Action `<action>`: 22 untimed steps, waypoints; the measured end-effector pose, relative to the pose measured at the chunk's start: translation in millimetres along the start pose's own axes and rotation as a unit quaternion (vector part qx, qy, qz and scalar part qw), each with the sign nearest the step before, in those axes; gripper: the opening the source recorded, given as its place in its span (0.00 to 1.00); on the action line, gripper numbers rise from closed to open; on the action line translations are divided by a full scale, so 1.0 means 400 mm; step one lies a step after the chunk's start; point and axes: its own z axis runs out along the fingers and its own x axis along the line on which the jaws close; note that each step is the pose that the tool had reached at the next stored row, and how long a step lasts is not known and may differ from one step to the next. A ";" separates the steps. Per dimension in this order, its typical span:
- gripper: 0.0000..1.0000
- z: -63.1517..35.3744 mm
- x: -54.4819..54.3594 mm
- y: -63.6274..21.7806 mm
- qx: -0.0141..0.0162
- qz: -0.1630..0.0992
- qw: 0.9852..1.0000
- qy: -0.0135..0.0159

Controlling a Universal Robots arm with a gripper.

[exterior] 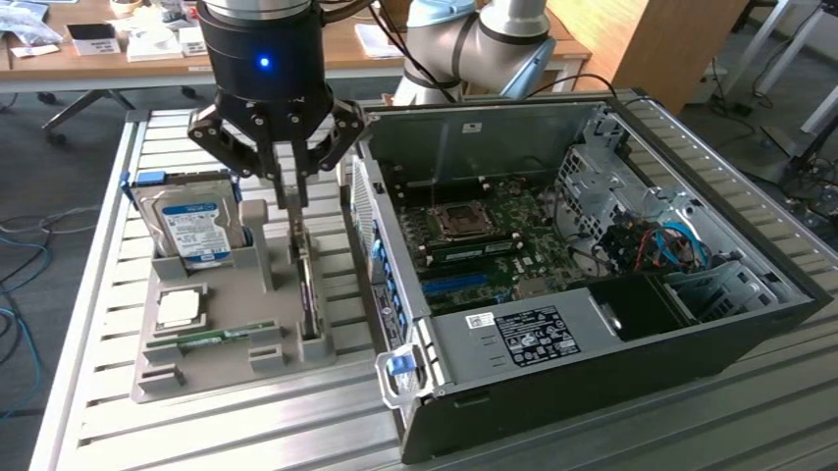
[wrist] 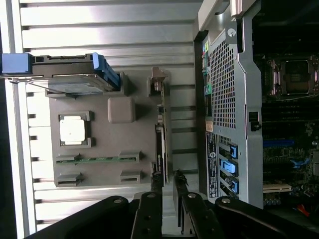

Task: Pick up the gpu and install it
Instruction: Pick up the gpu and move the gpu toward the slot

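The gpu [exterior: 305, 287] stands on edge in a slot of the grey holder [exterior: 242, 294], a thin dark card with a metal end bracket. In the wrist view the gpu [wrist: 159, 134] runs as a narrow dark strip along the holder [wrist: 134, 142]. My gripper [exterior: 293, 196] hangs above the card's nearer part, fingers pointing down. Its jaws are open with a small gap and nothing between them. In the wrist view the gripper [wrist: 168, 180] has one fingertip [wrist: 157, 180] in line with the card's edge.
The holder also carries a hard drive [exterior: 194, 228] with a blue-white label, a CPU [exterior: 180, 310] and a memory stick [exterior: 210, 337]. The open computer case [exterior: 590, 324] lies close on the exterior view's right, motherboard [exterior: 485, 235] exposed. All rests on a slatted metal table [exterior: 223, 432].
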 end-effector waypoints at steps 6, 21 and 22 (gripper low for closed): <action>0.42 0.000 0.000 0.000 0.000 0.000 1.000 0.000; 0.42 0.003 0.000 0.000 0.000 0.000 1.000 0.000; 0.42 0.005 0.000 0.000 0.000 0.000 1.000 0.000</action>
